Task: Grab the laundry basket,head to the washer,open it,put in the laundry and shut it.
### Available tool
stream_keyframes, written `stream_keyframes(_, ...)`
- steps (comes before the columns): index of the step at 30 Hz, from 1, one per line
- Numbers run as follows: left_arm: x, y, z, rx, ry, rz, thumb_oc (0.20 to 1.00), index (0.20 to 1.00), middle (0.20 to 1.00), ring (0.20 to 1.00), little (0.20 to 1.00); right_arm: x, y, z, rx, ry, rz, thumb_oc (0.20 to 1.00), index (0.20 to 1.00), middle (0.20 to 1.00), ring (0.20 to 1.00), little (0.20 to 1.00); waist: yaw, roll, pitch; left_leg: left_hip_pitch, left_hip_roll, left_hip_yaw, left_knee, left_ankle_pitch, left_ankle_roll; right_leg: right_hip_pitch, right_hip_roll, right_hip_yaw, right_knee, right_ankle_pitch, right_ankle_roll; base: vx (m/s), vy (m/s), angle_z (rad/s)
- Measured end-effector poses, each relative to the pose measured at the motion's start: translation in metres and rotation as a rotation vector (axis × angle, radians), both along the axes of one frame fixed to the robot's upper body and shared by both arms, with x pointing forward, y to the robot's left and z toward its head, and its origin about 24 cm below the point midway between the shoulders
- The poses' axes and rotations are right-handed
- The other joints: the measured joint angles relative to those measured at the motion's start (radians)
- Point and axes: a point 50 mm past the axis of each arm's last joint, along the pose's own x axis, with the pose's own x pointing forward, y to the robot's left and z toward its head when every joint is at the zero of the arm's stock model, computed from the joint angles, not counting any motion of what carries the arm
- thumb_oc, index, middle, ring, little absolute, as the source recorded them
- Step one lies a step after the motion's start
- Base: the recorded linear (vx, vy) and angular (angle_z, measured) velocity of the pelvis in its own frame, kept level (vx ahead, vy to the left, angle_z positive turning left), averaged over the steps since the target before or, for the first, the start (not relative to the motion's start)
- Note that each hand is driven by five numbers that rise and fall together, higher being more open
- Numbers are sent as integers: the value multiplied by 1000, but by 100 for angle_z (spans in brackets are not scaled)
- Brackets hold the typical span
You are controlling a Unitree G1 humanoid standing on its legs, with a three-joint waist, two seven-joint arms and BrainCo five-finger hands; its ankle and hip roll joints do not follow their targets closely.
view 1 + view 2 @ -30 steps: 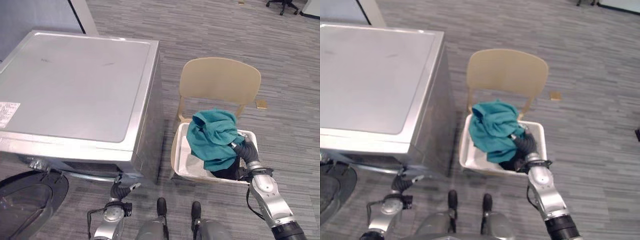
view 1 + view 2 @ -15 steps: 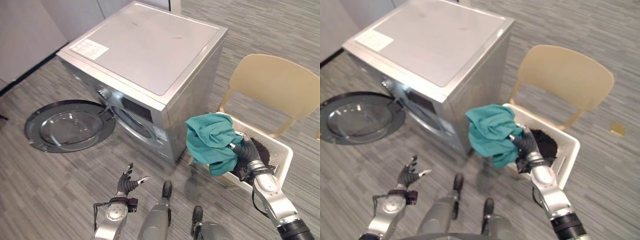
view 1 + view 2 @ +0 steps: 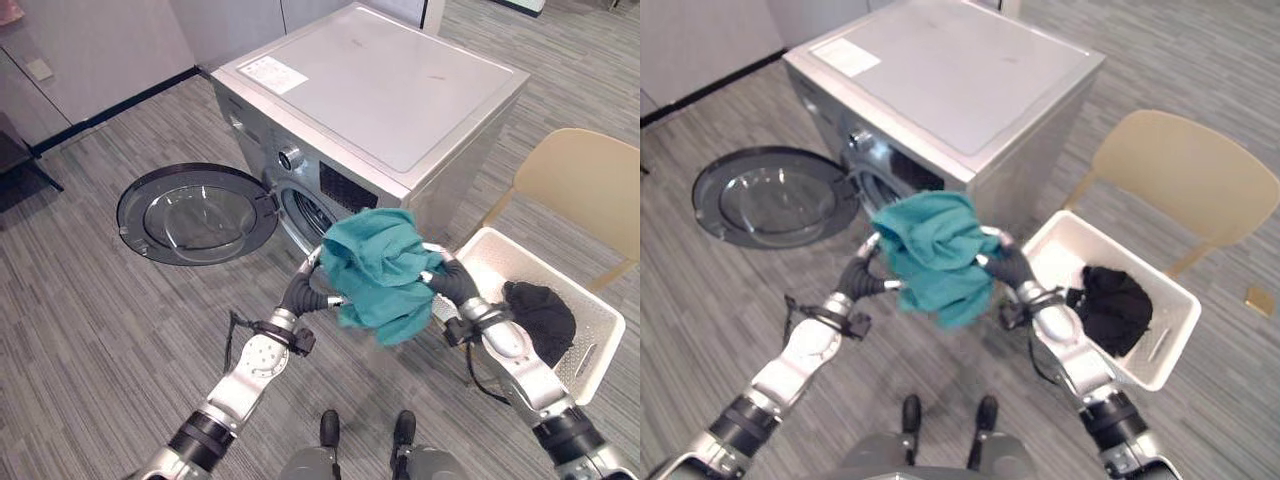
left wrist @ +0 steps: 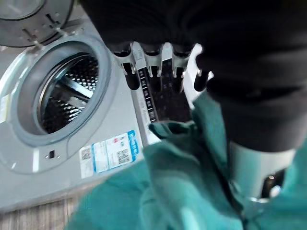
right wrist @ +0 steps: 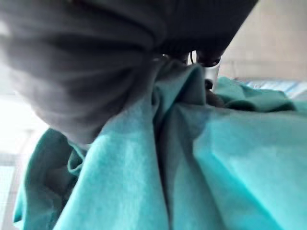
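A teal cloth hangs in the air in front of the silver washer. My right hand is shut on its right side. My left hand is at the cloth's left edge, its fingers relaxed and spread towards the washer, the cloth lying under them. The washer's round door stands wide open to the left, and the drum opening is bare. To the right, a white laundry basket rests on a tan chair with a black garment inside.
A grey wall with a dark skirting runs behind the washer on the left. Grey striped carpet lies open in front of the door.
The camera has shifted. My right hand has carried the teal cloth from over the basket to the washer's front. My left hand has risen from low down to the cloth's left edge.
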Motion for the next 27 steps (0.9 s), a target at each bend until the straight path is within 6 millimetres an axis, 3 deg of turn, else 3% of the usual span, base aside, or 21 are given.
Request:
stream_keyframes(6, 7, -13, 14, 108, -84, -82, 1000, 1000, 1000, 1000, 1000, -3, 25, -2, 113, 72, 122, 200, 200, 200, 200, 200, 5, -40, -44, 47, -5, 14, -17, 0, 0, 65, 7, 17, -75, 38, 3, 45, 56, -8)
stream_keyframes(7, 7, -16, 15, 129, -97, -96, 671, 671, 671, 671, 671, -4, 28, -3, 128, 83, 133, 200, 200, 200, 200, 200, 3, -44, -52, 50, -5, 15, -17, 0, 0, 71, 8, 17, -84, 42, 2, 20, 28, -4)
stream_keyframes(8, 6, -18, 14, 128, -97, -102, 200, 200, 200, 200, 200, -5, 30, -4, 129, 87, 141, 200, 200, 200, 200, 200, 2, -44, -62, 49, -4, 15, -17, 0, 0, 70, 9, 18, -85, 43, 1, 26, 48, -2)
stream_keyframes(9, 6, -21, 13, 124, -94, -107, 200, 200, 200, 200, 200, -6, 33, -6, 140, 97, 146, 200, 200, 200, 200, 200, -4, -43, -66, 50, -4, 16, -17, 0, 0, 71, 9, 19, -85, 43, 1, 18, 31, -4)
stream_keyframes(11, 6, -26, 9, 129, -96, -100, 200, 200, 200, 200, 200, -4, 36, -12, 188, 142, 130, 762, 762, 762, 762, 762, -5, -40, -70, 56, 0, 18, -17, 0, 0, 75, 14, 22, -85, 44, 0, 28, 31, -4)
stream_keyframes(12, 6, -27, 7, 123, -87, -96, 200, 200, 200, 200, 200, -4, 36, -14, 192, 150, 123, 1000, 1000, 1000, 1000, 1000, -5, -40, -70, 58, 1, 18, -17, 0, 0, 77, 15, 22, -85, 44, 0, 0, 0, 0)
stream_keyframes(17, 0, -19, -12, 115, -20, -37, 200, 200, 200, 200, 200, -9, 31, -27, 162, 204, 110, 1000, 1000, 1000, 1000, 1000, -5, -24, -89, 70, 7, 22, -17, -2, -3, 88, 16, 25, -85, 43, 1, 33, -6, -3)
stream_keyframes(20, -10, 1, -28, 48, 46, 89, 200, 200, 200, 200, 200, -18, 18, -37, 93, 213, 83, 1000, 1000, 1000, 1000, 1000, -5, -9, -107, 80, 9, 22, -18, -3, -4, 98, 16, 26, -86, 43, 1, 29, -19, 1)
stream_keyframes(21, -14, 14, -35, 46, 78, 155, 200, 200, 200, 200, 200, -21, 5, -42, 52, 217, 38, 1000, 1000, 1000, 1000, 1000, -4, -8, -108, 81, 11, 20, -18, -5, -6, 101, 18, 24, -86, 42, 2, 48, -54, 3)
stream_keyframes(23, -26, 32, -42, 11, 102, 231, 200, 200, 200, 200, 200, -31, -22, -32, -69, 122, -49, 1000, 1000, 1000, 1000, 1000, -4, -5, -110, 81, 12, 20, -19, -11, -14, 101, 17, 23, -86, 39, 6, 34, -54, 1)
stream_keyframes(24, -35, 47, -48, -1, 125, 303, 200, 200, 200, 200, 200, -37, -41, -26, -131, 76, -122, 1000, 1000, 1000, 1000, 1000, -8, -4, -112, 83, 11, 21, -20, -12, -14, 102, 17, 26, -86, 39, 6, 9, -38, -10)
stream_keyframes(25, -50, 72, -61, -18, 193, 424, 200, 200, 200, 200, 200, -43, -73, -23, -229, 42, -258, 1000, 1000, 1000, 1000, 1000, -11, -5, -117, 84, 13, 26, -22, -13, -13, 100, 19, 34, -86, 39, 6, 6, -40, -14)
stream_keyframes(27, -61, 88, -73, -38, 257, 503, 200, 200, 200, 200, 200, -49, -91, -27, -289, 49, -344, 1000, 1000, 1000, 1000, 1000, -9, -5, -119, 85, 15, 34, -24, -15, -13, 99, 22, 41, -86, 38, 4, -3, -50, -12)
